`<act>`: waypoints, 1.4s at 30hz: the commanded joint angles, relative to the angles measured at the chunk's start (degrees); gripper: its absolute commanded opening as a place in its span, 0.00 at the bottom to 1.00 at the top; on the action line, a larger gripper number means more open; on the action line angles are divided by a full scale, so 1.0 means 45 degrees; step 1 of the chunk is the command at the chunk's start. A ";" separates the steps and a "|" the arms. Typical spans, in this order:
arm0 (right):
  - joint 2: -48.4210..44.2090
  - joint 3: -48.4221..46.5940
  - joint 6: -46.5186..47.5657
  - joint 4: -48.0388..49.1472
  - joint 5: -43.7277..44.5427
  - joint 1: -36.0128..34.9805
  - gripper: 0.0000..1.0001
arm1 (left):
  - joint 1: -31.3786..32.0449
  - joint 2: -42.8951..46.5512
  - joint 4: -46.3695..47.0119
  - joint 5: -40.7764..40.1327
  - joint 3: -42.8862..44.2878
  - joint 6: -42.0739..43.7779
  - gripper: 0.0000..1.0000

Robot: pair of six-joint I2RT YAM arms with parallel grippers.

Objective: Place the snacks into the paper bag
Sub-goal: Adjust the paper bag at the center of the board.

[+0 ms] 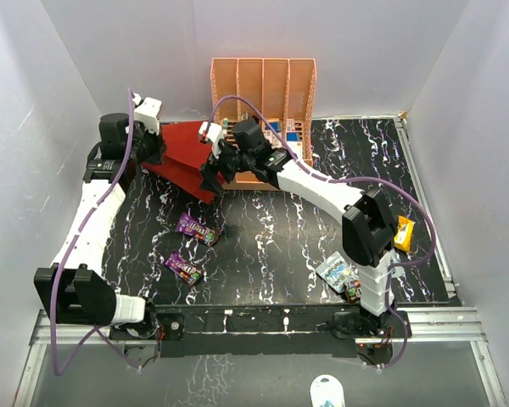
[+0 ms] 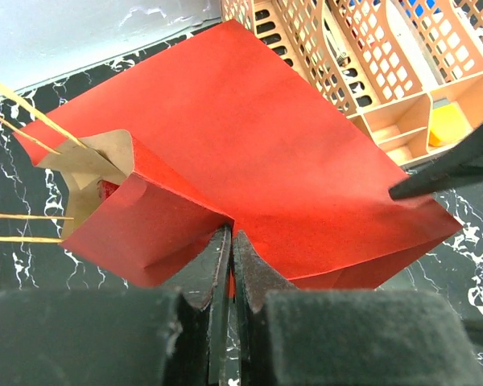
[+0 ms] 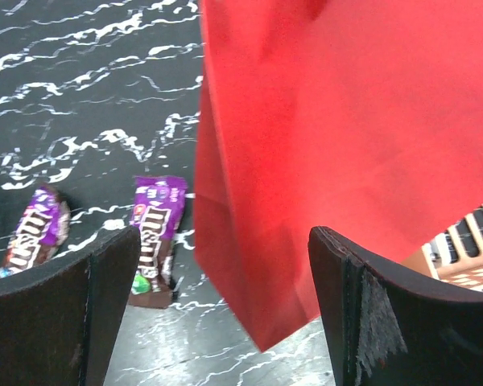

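Paper bag [image 1: 180, 161] just left of peach organizer [image 1: 263, 85]. Left gripper [image 2: 229, 241] pinched tight on the bag's fold. Right gripper [image 3: 225, 257] spread wide at the bag's corner (purple candy bar [image 1: 195, 227] and second candy bar [image 1: 185, 268] on the table, nearer than the bag).

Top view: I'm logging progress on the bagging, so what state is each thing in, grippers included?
paper bag: held up off the table, flattened
left gripper: shut on a fold of the paper bag
right gripper: open, at the bag's edge
purple candy bars: both lying on the table, outside the bag
blue-grey pouches: on the table, outside
yellow packet: on the table, outside
organizer: upright
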State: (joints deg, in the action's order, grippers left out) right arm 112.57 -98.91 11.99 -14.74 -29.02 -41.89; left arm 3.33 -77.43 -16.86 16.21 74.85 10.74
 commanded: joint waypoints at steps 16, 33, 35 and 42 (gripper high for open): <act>0.1565 -0.1763 0.1420 0.0933 0.1428 -0.0353 0.37 | 0.0460 0.1350 -0.0150 0.0984 -0.1127 -0.1553 0.00; 0.1292 -0.1145 0.0972 0.1089 0.1492 -0.0342 0.08 | 0.0370 0.2186 -0.2955 -0.0680 -0.0155 -0.1429 0.57; 0.1290 -0.1137 0.0903 0.1079 0.1438 -0.0351 0.08 | 0.0131 0.2514 -0.3128 -0.1131 -0.0168 -0.1235 0.61; 0.1231 -0.1105 0.0698 0.0992 0.1274 -0.0327 0.08 | -0.3817 0.2249 -0.3928 0.1842 0.0224 -0.0308 0.65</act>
State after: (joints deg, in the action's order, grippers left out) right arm 119.66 -103.59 16.16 -13.89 -23.51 -43.66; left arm -3.60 -67.07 -31.05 15.86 73.56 6.02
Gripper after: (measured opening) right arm 0.087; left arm 0.645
